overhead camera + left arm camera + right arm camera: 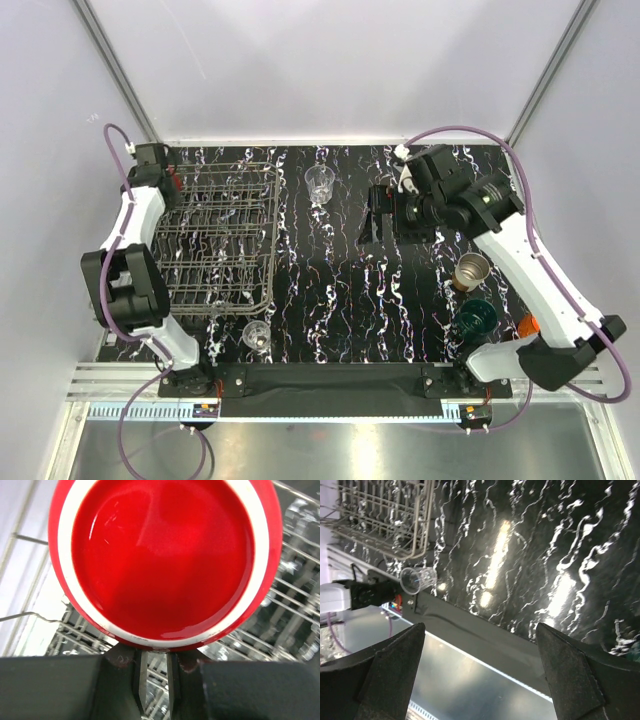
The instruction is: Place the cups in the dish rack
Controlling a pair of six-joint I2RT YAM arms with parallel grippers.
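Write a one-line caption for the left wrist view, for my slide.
The left gripper holds a red cup by its handle over the wire dish rack.

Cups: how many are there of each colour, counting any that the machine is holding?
Red: 1, the red cup, pinched by its handle in the left gripper
Clear: 2, the clear cups
Beige: 1, the beige cup
Dark green: 1, the dark green cup
Orange: 1, the orange cup, only partly in view
Total: 6

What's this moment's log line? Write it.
left jaws: shut on red cup at dish rack | right jaws: open, empty | near clear cup: outside rack
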